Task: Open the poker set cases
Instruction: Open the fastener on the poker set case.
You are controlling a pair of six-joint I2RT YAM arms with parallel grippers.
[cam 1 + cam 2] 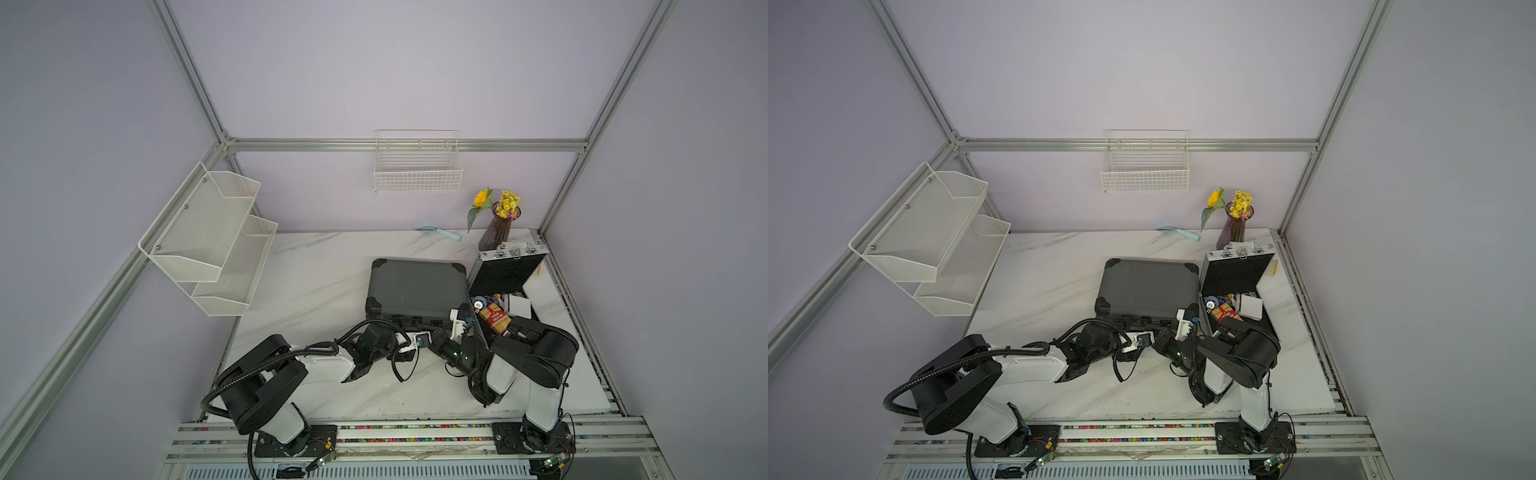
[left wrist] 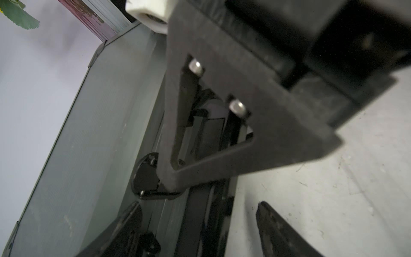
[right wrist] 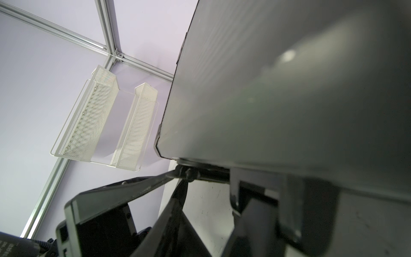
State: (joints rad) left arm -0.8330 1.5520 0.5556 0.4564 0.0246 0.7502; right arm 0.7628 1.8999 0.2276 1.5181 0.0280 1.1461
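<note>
Both top views show the large dark grey hard case with black corner caps lying flat near the middle of the white marble-patterned tabletop. Its lid is down and its front edge faces the arms.

Just beside it on the right stands the smaller silver aluminium case. That one is open, with its black-lined lid raised towards the back wall. A red-and-cream card box and a white box lie in its base.

Both arms reach the grey case's front edge. In the left wrist view the left gripper has its jaws spread wide. One finger lies over the case and the other over bare table, with the black fittings of the front edge between them; nothing is gripped.

One black triangular finger of the right arm crosses that view and ends at a black latch on the case.

In the right wrist view the right gripper shows its jaws partly apart at the same edge. I cannot tell whether they clamp anything.

Behind the silver case stands a purple glass vase of yellow flowers. A pale blue object lies by the back wall. A white wire basket hangs on that wall, and a white mesh two-tier shelf on the left one.
</note>
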